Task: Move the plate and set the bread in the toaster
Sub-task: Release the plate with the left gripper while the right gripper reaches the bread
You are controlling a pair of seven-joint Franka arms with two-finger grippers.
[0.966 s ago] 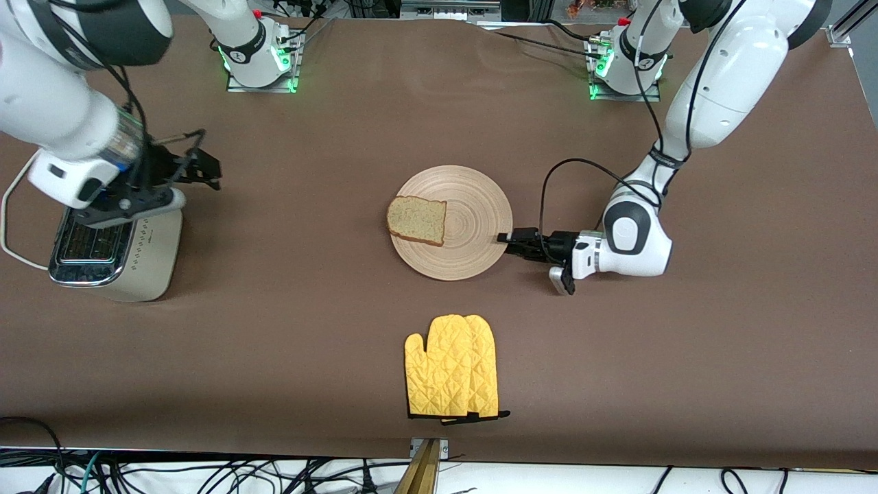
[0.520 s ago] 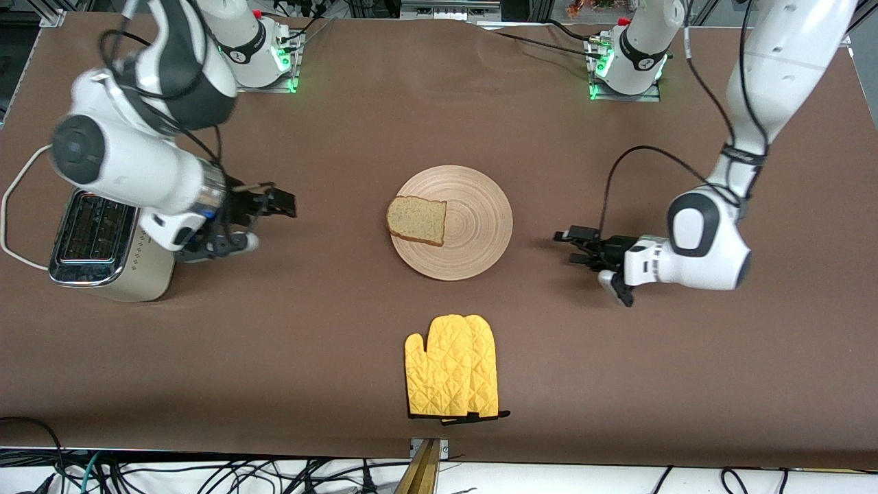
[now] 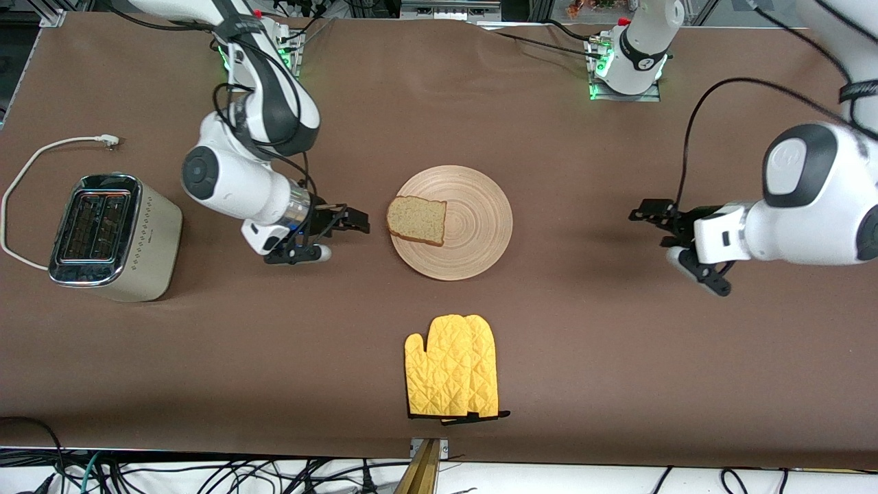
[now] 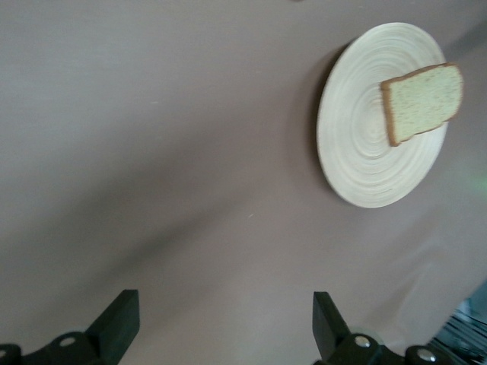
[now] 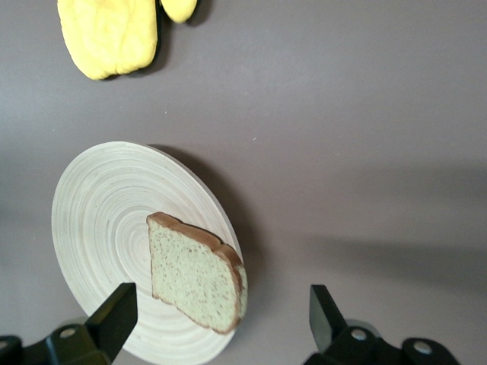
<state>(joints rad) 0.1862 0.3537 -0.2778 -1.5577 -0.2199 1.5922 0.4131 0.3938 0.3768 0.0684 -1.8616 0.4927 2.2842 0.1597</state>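
Front view: bread (image 3: 417, 219) on plate (image 3: 454, 221); both grippers' jaws spread, empty, flanking plate.

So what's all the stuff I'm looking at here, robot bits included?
plate: one, light-tan wood with ring grooves, middle of the table.
bread: one slice, pale with brown crust, on the plate, overhanging the edge toward the right arm's end.
toaster: one, cream-white with a chrome top, at the right arm's end of the table; both slots look empty.
cord: one, white, loops from the toaster, plug lying on the table.
oven mitts: two, yellow quilted, nearer the front camera than the plate.
table: one, brown cover.
right gripper: one, black fingers, open, high beside the bread, between toaster and plate.
left gripper: one, black fingers, open, over bare table toward the left arm's end, apart from the plate.
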